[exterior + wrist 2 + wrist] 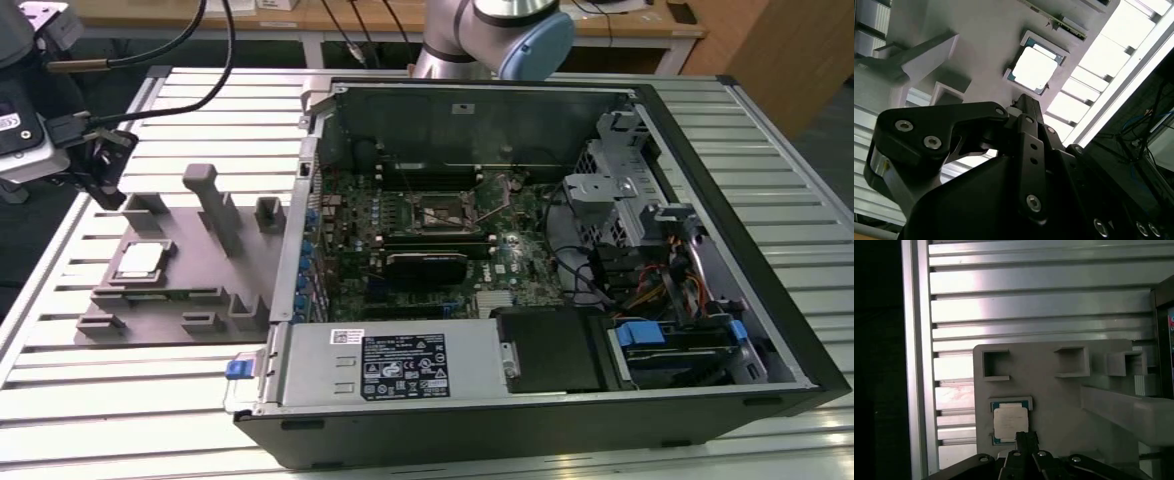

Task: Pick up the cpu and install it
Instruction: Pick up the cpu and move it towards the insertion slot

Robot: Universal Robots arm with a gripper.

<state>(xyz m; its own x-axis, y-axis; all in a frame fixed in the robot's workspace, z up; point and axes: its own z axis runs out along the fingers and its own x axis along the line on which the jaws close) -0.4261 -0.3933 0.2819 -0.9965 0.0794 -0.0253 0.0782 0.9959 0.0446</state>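
The end effector (1026,436), pressed together and empty, hovers above the cpu (1010,422) in the grey tray (1054,395), near a tall post (1126,410).

cpu (1010,423) silvery, teal-edged | tray (1054,390) plain grey | tool (1026,436) black | table (1029,305) ribbed silver

In the exterior view the gripper (107,185) hangs at about ten o'clock, its fingers (1022,441) closed together, pointing down; the arm (487,25) rises at twelve o'clock.
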